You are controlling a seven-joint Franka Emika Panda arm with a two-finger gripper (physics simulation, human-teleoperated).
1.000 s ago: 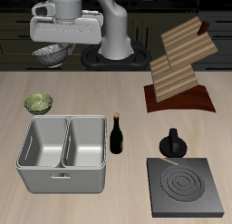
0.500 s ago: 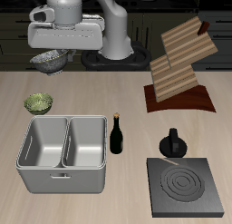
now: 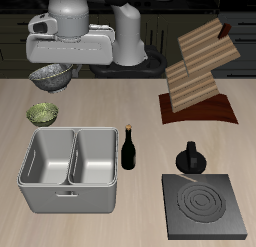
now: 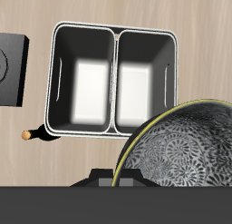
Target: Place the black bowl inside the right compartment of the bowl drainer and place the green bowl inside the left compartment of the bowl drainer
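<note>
1. The arm reaches out over the table's back part, its gripper (image 3: 55, 67) pointing down and clamped on the black bowl (image 3: 52, 77), which hangs tilted in the air.
2. The green bowl (image 3: 42, 114) sits on the table just behind the bowl drainer (image 3: 70, 196).
3. In the wrist view both drainer wells lie below, empty.

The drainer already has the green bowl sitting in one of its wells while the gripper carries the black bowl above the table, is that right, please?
Not quite: both wells of the drainer are empty, as the exterior and wrist views show. The green bowl sits on the table behind the drainer. The gripper does carry the black bowl above the table.
</note>
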